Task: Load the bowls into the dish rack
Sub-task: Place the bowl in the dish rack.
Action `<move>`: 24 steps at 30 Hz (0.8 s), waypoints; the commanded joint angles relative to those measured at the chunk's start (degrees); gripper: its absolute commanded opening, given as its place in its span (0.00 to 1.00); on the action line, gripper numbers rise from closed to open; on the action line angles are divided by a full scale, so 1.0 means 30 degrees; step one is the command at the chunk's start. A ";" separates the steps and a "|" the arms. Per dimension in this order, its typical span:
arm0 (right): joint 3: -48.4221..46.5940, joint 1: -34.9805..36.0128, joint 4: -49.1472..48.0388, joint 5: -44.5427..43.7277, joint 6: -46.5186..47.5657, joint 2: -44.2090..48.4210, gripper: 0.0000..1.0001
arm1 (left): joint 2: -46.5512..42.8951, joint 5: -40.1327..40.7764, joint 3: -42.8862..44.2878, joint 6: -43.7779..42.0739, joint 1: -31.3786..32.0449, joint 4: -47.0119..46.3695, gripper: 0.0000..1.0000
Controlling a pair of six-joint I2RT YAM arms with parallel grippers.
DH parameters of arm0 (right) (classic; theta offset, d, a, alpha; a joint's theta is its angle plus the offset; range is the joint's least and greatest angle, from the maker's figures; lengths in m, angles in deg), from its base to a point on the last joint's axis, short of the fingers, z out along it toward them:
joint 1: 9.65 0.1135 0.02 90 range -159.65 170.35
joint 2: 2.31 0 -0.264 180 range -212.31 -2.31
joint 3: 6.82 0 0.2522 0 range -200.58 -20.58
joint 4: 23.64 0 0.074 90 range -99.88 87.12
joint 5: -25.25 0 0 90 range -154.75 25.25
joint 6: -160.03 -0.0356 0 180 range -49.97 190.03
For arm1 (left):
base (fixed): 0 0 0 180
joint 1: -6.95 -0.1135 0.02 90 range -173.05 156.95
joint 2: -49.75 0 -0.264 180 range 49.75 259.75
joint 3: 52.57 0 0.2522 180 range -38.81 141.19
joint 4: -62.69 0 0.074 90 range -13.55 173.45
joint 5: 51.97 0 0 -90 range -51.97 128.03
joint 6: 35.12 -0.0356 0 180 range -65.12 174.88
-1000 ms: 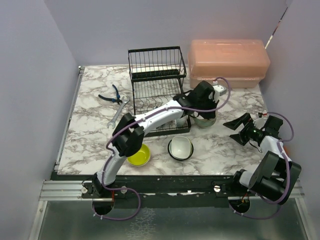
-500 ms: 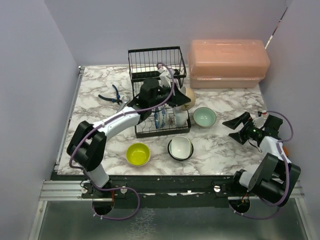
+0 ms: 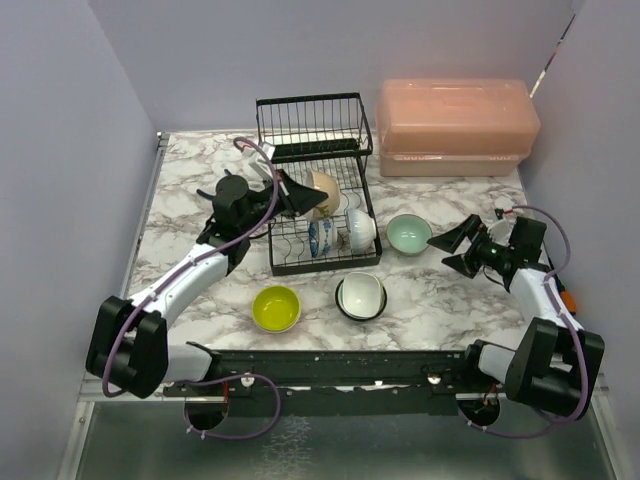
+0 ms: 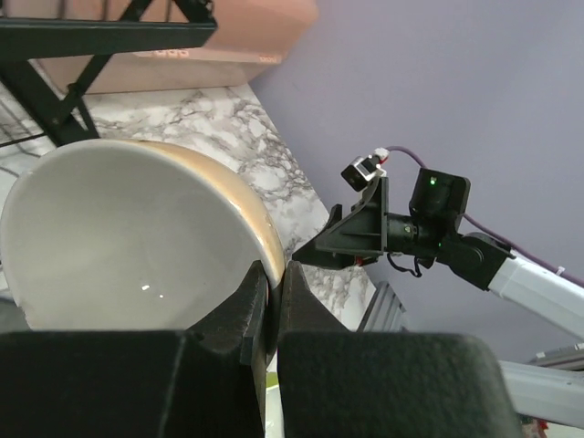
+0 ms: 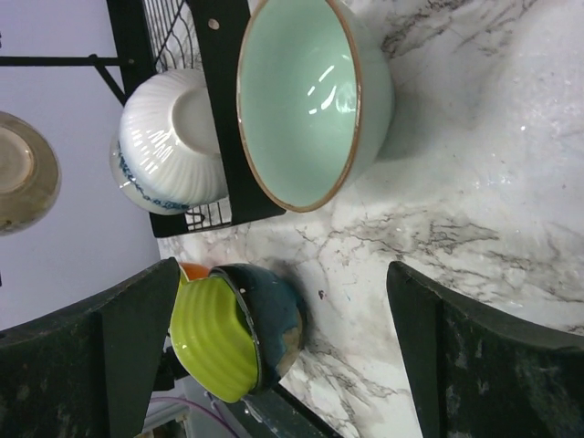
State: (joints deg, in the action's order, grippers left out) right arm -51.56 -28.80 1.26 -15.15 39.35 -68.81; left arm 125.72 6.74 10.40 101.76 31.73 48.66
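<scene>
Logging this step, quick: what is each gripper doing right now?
Left gripper: closed on the rim of the beige bowl.
Right gripper: open, holding nothing.

The table (image 3: 450,300) is showing a smooth, marble-patterned top with a faint sheen. The rack (image 3: 312,150) is looking like thin, black-coated metal wire. The box (image 3: 455,125) is appearing as translucent pink plastic with a dull finish. The beige bowl (image 4: 128,237) is gleaming white and glazed inside, catching small highlights. The teal bowl (image 5: 306,96) is shining with a glossy glaze and a brown rim. The white bowl (image 5: 169,137) and the green bowl (image 5: 214,338) are showing ribbed, glossy outsides. The left fingers (image 4: 242,315) and right fingers (image 5: 73,365) are looking matt black and slightly grainy.
</scene>
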 commanded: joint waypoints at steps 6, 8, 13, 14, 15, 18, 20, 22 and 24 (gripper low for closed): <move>-0.1592 0.0367 0.0110 -0.0079 0.0496 -0.0546 1.00 | -0.3215 -0.0778 -0.3181 0.2783 -0.2045 -0.1962 0.00; -0.1768 0.0372 0.0192 0.0015 0.0627 -0.0665 1.00 | -0.3675 -0.0846 -0.3625 0.3127 -0.2180 -0.2080 0.00; -0.1852 0.0368 0.0180 0.0174 0.0675 -0.0912 1.00 | -0.4542 -0.0436 -0.5003 0.3615 -0.2356 -0.2501 0.00; -0.1804 0.0364 0.0107 0.0217 0.0689 -0.0918 1.00 | -0.4640 -0.0388 -0.5329 0.3753 -0.2456 -0.2816 0.00; -0.1780 0.0382 0.0043 0.0222 0.0651 -0.0934 1.00 | -0.4700 -0.0371 -0.5644 0.3853 -0.2545 -0.3119 0.00; -0.1848 0.0385 0.0130 0.0303 0.0689 -0.1143 1.00 | -0.4551 -0.0458 -0.6372 0.4306 -0.2789 -0.4056 0.00; -0.1907 0.0424 0.0240 0.0325 0.0754 -0.1161 1.00 | -0.4171 -0.0975 -0.6643 0.4412 -0.2888 -0.4903 0.00; -0.1886 0.0460 0.0293 0.0258 0.0810 -0.1154 1.00 | -0.3628 -0.1624 -0.6727 0.4387 -0.3015 -0.5311 0.00; -0.1889 0.0448 0.0313 0.0273 0.0821 -0.1161 1.00 | -0.2965 -0.2199 -0.6790 0.4454 -0.3181 -0.5675 0.00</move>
State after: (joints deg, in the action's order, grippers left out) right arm -55.89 -27.82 1.34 -15.39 40.67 -71.87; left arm 114.48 5.06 -10.14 113.71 23.18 41.75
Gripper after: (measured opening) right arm 0.995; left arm 0.028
